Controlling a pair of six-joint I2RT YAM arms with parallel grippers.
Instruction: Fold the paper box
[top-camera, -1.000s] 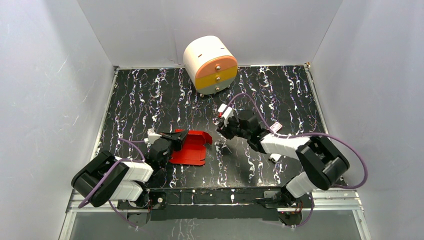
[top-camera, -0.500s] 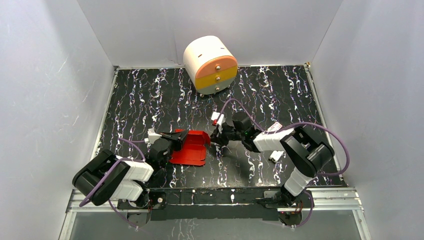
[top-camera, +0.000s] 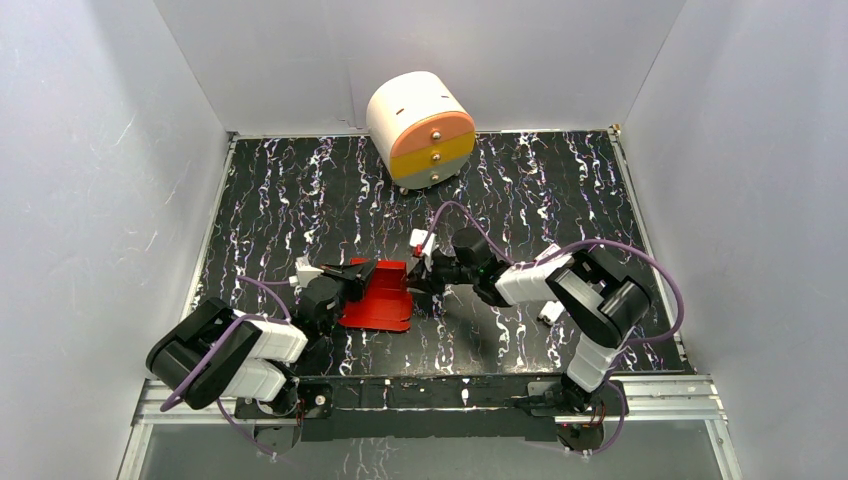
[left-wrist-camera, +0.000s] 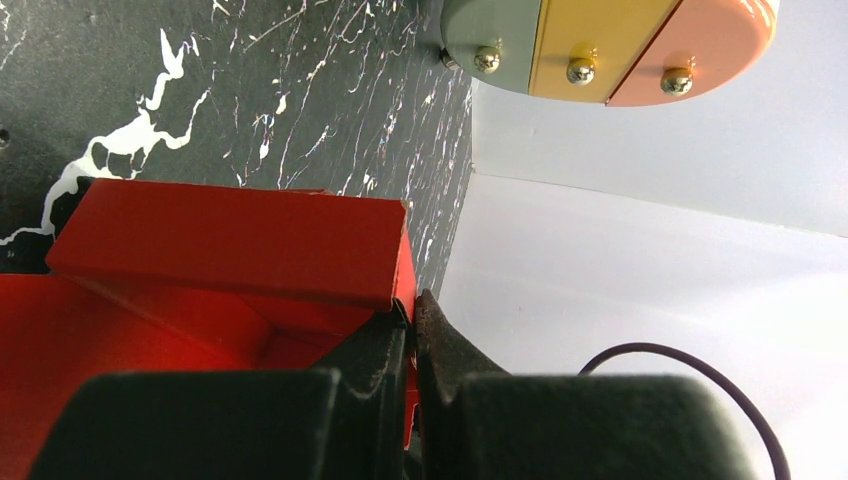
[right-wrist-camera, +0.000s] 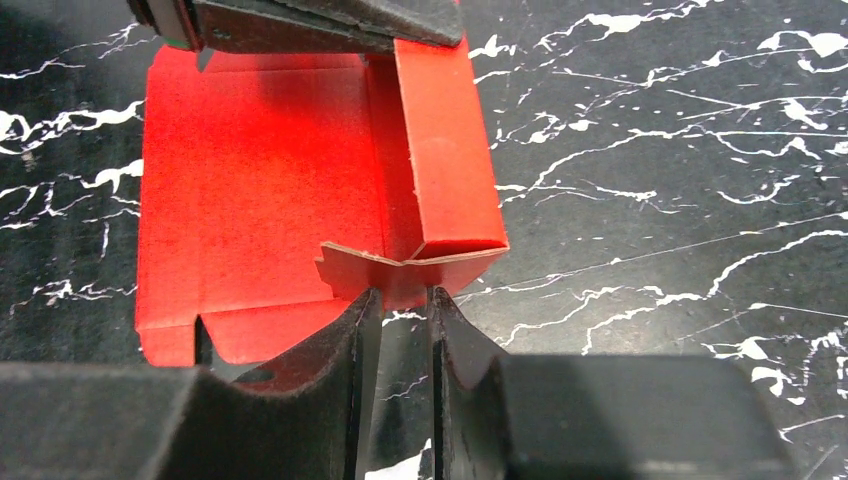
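Note:
The red paper box (top-camera: 378, 300) lies partly folded on the black marbled mat, one long wall (right-wrist-camera: 445, 150) standing up. My left gripper (top-camera: 362, 268) is shut on the far end of that wall, and the left wrist view shows the card edge pinched between the jaws of the left gripper (left-wrist-camera: 413, 310). My right gripper (top-camera: 418, 283) sits at the box's right side. In the right wrist view the right gripper (right-wrist-camera: 400, 295) is narrowly open, and the folded corner flap (right-wrist-camera: 400, 275) lies right at its fingertips.
A round white, orange and yellow drawer unit (top-camera: 420, 130) stands at the back of the mat. A tiny white-and-red packet (top-camera: 548, 313) lies beside the right arm. White walls enclose the mat on three sides.
My right gripper has moved a short way left, from just right of the box to its near corner flap. The left gripper and the box have stayed put.

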